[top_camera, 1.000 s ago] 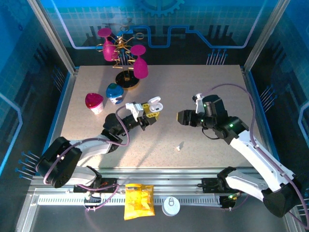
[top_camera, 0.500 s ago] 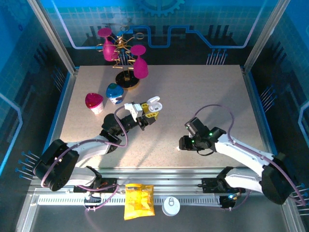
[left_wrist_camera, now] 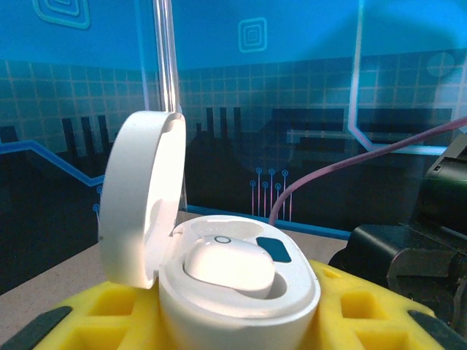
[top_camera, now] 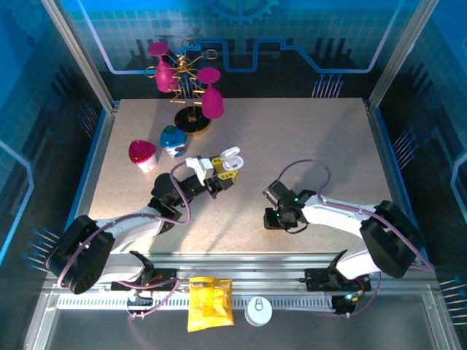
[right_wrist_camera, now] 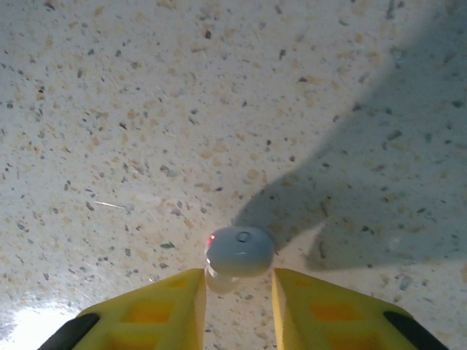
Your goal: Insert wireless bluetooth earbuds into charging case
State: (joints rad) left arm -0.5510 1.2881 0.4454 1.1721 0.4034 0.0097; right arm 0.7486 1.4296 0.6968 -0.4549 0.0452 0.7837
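Now the right gripper is straddling, jaws parted, a glossy white loose earbud on the speckled table; the left gripper is clamping the rounded open-lidded case, second earbud nestling inside.

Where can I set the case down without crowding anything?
The right back half of the table, beyond the right gripper, is bare. So is the strip between it and the left gripper holding the case. Back left is crowded: glass rack, pink cup, blue cup. An earbud lies at the right gripper.
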